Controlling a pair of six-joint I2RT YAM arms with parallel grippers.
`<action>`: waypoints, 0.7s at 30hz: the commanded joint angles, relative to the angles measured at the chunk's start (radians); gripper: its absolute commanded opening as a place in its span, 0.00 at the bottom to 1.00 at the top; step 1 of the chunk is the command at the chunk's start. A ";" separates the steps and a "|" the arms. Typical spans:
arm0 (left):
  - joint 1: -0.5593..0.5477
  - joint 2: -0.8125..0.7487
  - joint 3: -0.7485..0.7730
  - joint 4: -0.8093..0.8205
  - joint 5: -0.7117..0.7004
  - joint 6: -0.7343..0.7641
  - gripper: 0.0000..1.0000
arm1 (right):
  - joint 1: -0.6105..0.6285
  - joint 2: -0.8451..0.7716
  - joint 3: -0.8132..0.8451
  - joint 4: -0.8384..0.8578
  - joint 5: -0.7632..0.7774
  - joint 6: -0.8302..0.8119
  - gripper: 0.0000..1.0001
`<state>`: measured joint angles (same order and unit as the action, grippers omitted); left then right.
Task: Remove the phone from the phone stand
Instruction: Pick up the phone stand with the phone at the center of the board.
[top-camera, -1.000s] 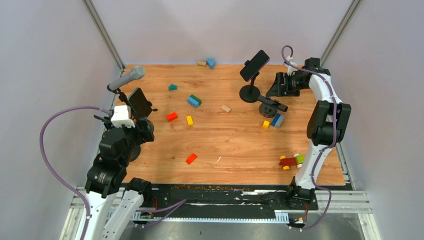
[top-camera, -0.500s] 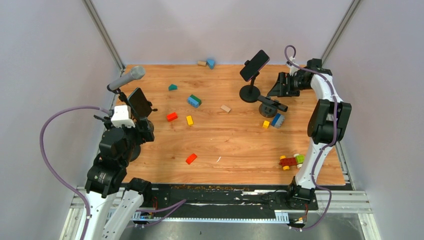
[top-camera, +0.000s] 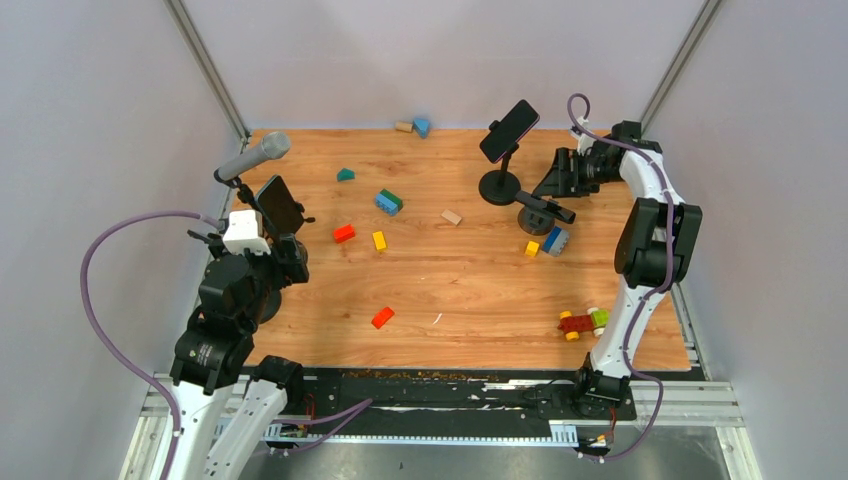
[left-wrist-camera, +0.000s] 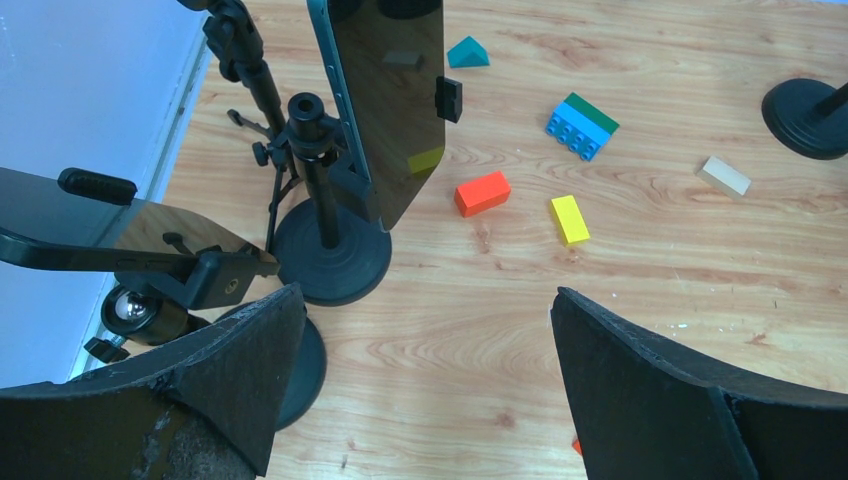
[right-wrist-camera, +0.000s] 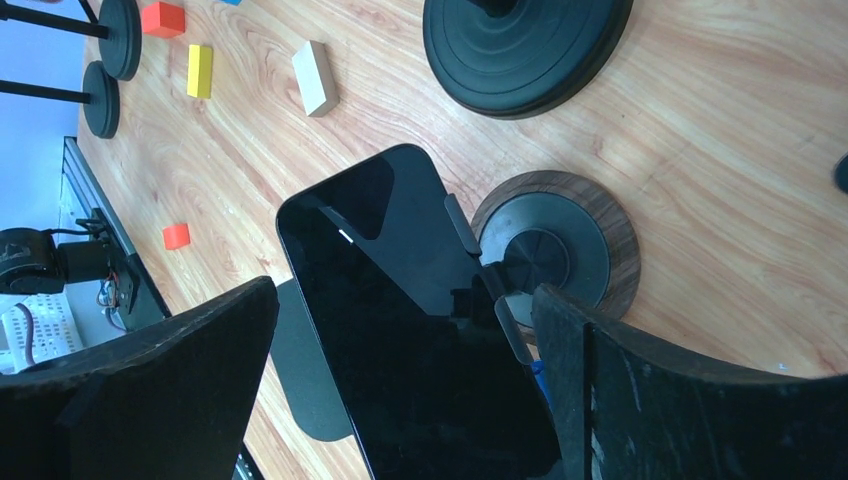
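A black phone (right-wrist-camera: 400, 300) sits in the clamp of a stand with a round wood-rimmed base (right-wrist-camera: 555, 245). My right gripper (right-wrist-camera: 405, 330) is open, with one finger on each side of this phone and a gap showing on the left. In the top view the right gripper (top-camera: 550, 182) hovers by that low stand (top-camera: 540, 215). A second phone (top-camera: 508, 130) sits high on a black-based stand (top-camera: 499, 187). My left gripper (left-wrist-camera: 428, 300) is open and empty over bare wood, near a third phone (left-wrist-camera: 385, 100) on its stand (left-wrist-camera: 330, 262).
A microphone (top-camera: 255, 158) on a stand and another clamped phone (left-wrist-camera: 100, 225) crowd the left arm. Coloured blocks lie scattered: red (top-camera: 343, 233), yellow (top-camera: 379, 240), blue-green (top-camera: 388, 201), orange (top-camera: 382, 317). A toy cluster (top-camera: 582, 322) lies near the right arm's side.
My right gripper has hardly moved, still by the phone on the low stand. The left arm has not moved.
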<state>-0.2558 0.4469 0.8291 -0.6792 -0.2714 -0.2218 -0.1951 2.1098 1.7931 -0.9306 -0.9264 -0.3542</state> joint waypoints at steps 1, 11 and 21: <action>-0.005 0.001 0.002 0.007 0.003 -0.005 1.00 | -0.001 -0.007 -0.016 0.006 -0.042 -0.040 1.00; -0.008 -0.004 0.001 0.007 0.005 -0.005 1.00 | 0.028 -0.014 -0.050 -0.003 -0.057 -0.065 1.00; -0.011 -0.002 0.001 0.007 0.003 -0.005 1.00 | 0.039 -0.033 -0.079 -0.004 -0.071 -0.096 1.00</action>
<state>-0.2623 0.4465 0.8291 -0.6796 -0.2714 -0.2214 -0.1677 2.1098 1.7145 -0.9360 -0.9386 -0.4068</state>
